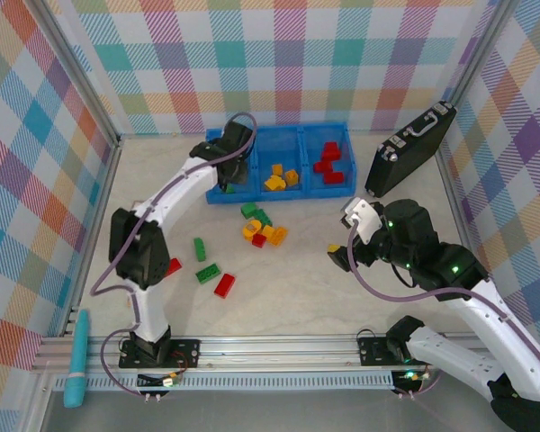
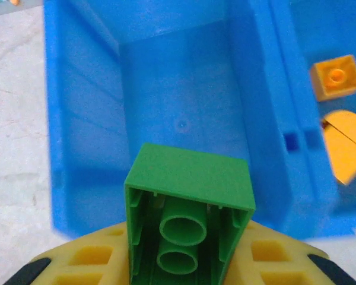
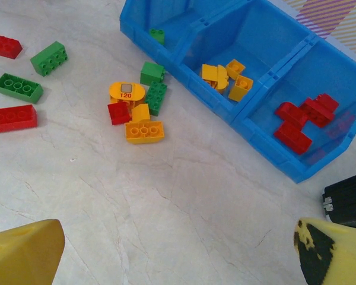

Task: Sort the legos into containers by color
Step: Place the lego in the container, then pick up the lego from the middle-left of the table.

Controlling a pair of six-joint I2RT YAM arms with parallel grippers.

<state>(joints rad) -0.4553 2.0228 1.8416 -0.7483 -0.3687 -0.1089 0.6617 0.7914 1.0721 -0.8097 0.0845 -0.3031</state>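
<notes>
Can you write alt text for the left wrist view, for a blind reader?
A green lego brick, hollow underside toward the camera, is clamped between the yellow fingers of the left gripper, before a compartment of the blue tray. Orange-yellow bricks lie in the neighbouring compartment, at right.

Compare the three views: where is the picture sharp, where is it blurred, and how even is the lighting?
Left wrist: held green brick crisp, blue tray behind it soft. Right wrist: loose legos sharp, right fingers at the bottom corners blurred. Top external: even light, no glare on the table.
</notes>
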